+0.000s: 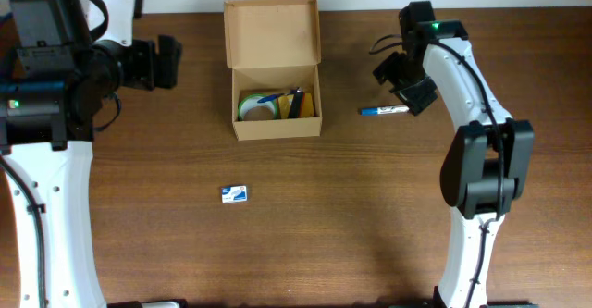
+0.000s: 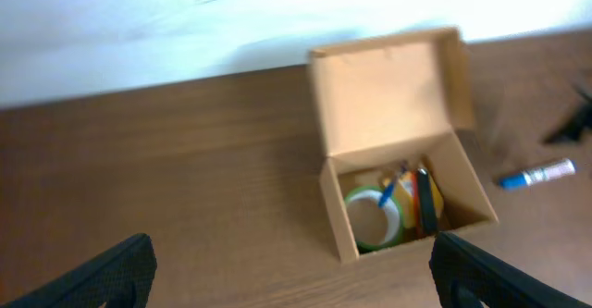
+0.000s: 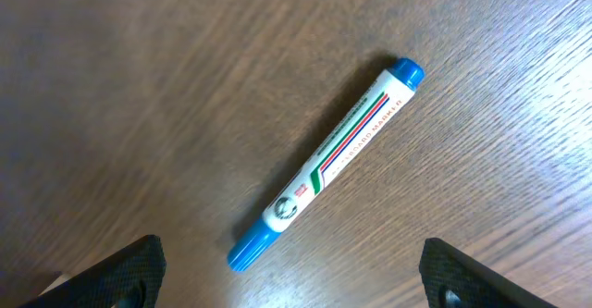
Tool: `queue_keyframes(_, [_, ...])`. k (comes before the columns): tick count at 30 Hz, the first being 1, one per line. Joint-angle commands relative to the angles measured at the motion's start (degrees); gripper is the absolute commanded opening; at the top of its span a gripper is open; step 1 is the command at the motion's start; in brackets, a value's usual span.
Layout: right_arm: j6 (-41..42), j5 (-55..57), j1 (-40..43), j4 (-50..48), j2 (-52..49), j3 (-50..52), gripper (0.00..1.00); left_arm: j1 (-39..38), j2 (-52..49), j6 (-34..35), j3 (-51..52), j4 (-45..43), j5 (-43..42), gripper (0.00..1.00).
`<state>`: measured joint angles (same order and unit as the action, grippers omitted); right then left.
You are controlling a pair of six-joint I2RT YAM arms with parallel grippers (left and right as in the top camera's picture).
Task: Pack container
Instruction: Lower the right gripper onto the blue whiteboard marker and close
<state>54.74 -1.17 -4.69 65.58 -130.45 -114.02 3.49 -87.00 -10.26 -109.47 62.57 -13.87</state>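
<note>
Tan container (image 1: 275, 129) sits lid-open, tape roll (image 1: 253, 107) inside; 1 small packet (image 1: 234, 193) lies well apart. 1 marker (image 3: 324, 165) lies under the right gripper (image 3: 296, 271), fingers spread; left gripper (image 2: 296, 276) likewise spread, empty.

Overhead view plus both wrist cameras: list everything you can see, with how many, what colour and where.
cardboard box: one, tan-brown, top middle of the table, flap lid open
tape roll: one, green and white, inside the box, left part
other items: count unclear, blue, yellow and dark, inside the box beside the tape roll
marker: one, white with blue ends, lying on the table right of the box
small packet: one, blue and white, on the table in front of the box
table: one, dark brown wood
left gripper: one, black, open, left of the box
right gripper: one, black, open, over the marker
</note>
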Motion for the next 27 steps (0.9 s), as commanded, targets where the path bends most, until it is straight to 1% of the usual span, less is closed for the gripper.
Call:
queue_keyframes(1, [2.16, -0.63, 0.22, 0.02, -2.25, 0.61, 0.89, -0.13, 0.35, -7.96, -0.46, 0.07, -6.29, 0.95])
queue_keyframes(13, [5.81, -3.1, 0.26, -0.39, -6.58, 0.61, 0.86, -0.13, 0.35, -8.09, -0.46, 0.07, -6.34, 0.95])
queue_keyframes(17, [7.3, -3.19, 0.26, -0.96, -7.56, 0.61, 0.83, -0.13, 0.35, -8.07, -0.46, 0.07, -6.34, 0.95])
queue_keyframes(23, [7.28, -3.13, 0.28, -1.81, -8.81, 0.61, 0.78, -0.13, 0.35, -8.07, -0.46, 0.07, -6.34, 0.95])
queue_keyframes(25, [7.28, -3.13, 0.26, -2.21, -8.81, 0.61, 0.72, -0.13, 0.35, -8.07, -0.46, 0.07, -6.34, 0.95])
queue_keyframes(27, [7.3, -3.23, 0.28, -2.49, -8.81, 0.61, 0.6, -0.13, 0.35, -8.07, -0.46, 0.07, -6.34, 0.95])
